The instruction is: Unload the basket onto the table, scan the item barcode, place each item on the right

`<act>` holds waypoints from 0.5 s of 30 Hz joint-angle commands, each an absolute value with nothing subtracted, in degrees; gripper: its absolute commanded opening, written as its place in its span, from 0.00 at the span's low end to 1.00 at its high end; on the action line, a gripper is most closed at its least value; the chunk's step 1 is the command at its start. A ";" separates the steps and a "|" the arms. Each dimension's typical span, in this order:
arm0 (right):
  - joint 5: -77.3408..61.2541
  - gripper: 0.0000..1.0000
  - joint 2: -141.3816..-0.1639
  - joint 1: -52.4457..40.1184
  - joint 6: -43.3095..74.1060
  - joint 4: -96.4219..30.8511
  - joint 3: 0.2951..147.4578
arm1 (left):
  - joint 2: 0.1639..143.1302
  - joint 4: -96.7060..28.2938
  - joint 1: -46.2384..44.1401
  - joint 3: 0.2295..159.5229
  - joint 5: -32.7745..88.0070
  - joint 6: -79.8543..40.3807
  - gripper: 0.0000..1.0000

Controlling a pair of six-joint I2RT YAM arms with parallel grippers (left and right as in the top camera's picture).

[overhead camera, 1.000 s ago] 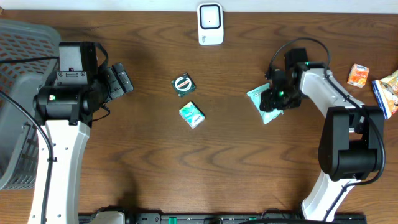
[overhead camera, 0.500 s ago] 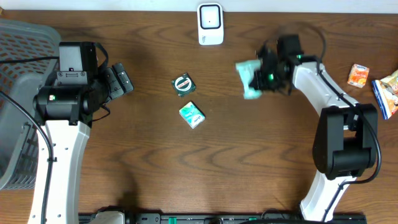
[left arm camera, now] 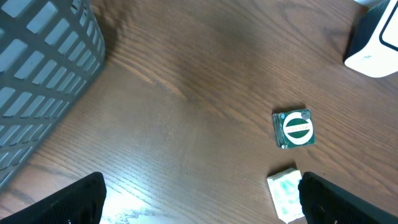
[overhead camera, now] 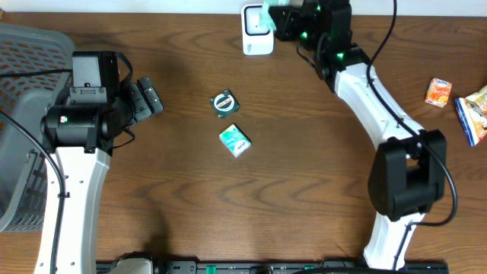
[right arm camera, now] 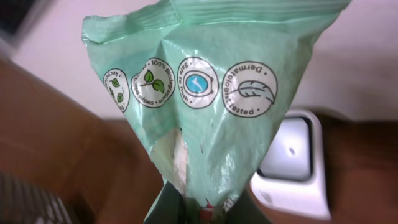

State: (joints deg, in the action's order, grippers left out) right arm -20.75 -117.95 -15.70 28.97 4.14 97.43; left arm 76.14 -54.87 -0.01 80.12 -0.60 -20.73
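- Jaws of the right gripper [overhead camera: 283, 21] are clamped tight on one end of the mint-green packet [right arm camera: 205, 93], with that arm stretched out to the far edge of the table [overhead camera: 266, 205].
- The packet is lifted off the wood at the white scanner [overhead camera: 257, 36] at far centre. From overhead it overlaps the scanner's far end, and in the right wrist view the scanner shows behind its right edge.
- Round printed badges run across the packet face turned to the wrist camera; no barcode can be made out on that side.
- At the left, the left gripper [overhead camera: 151, 97] sits near the grey basket [overhead camera: 23, 68], its jaws spread wide with nothing between them.
- A square green sachet [overhead camera: 224, 103] with a round logo and a small green-and-white box [overhead camera: 235, 141] lie mid-table, near each other and well apart from both grippers.
- An orange carton [overhead camera: 438, 92] and a colourful bag [overhead camera: 473, 114] lie at the right edge.
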 commanded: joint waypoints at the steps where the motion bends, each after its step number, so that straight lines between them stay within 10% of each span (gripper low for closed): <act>1: -19.84 0.01 -123.92 -16.38 34.26 3.64 103.37 | 76.20 -54.85 0.25 80.09 -1.56 -20.38 0.98; 15: -15.33 0.01 -140.68 -16.97 27.59 -11.86 123.50 | 76.20 -54.85 0.25 80.09 -1.56 -20.36 0.98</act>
